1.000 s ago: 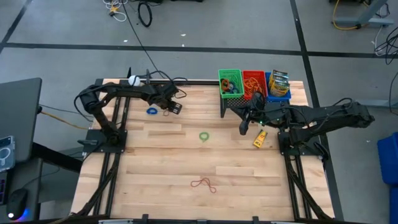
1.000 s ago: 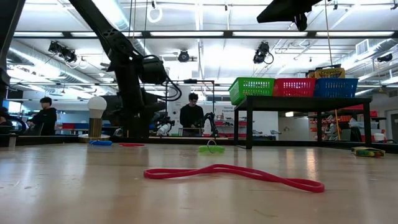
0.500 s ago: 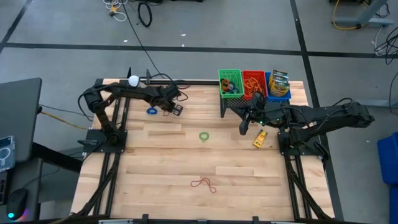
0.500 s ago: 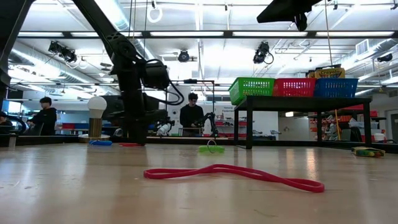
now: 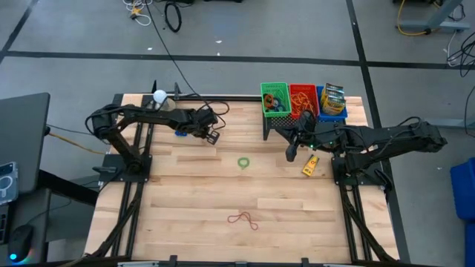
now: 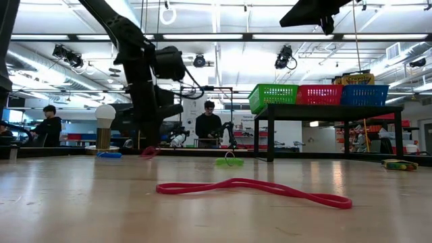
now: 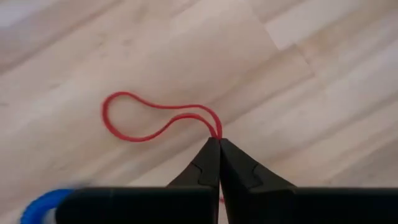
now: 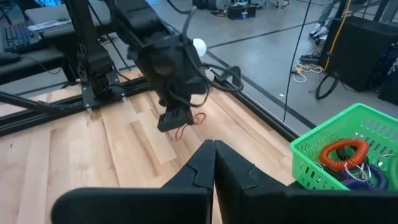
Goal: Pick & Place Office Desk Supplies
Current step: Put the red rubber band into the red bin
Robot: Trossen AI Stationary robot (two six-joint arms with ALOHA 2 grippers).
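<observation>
A thin red rubber band lies at the table's far left with my left gripper shut on it; the same gripper shows from above and in the low view. A blue ring lies just left of it. A green ring rests flat mid-table and another red band near the front edge. My right gripper hovers shut and empty in front of the basket stand, beside a yellow crayon box. My left gripper pinches the red band's loop partway along between its two fingertips. The fingers come from above, pointing down. The held part is raised slightly, while the rest of the loop trails slack down to the tabletop.
Green, red and blue baskets with supplies stand on a black stand at the far right. A white ball on a round base sits at the far left edge. People stand in the room beyond the table.
My left gripper has shut its fingers on the red band at the table's far left and risen a little. The band's held part has come up off the wood; the rest of the loop stays down.
</observation>
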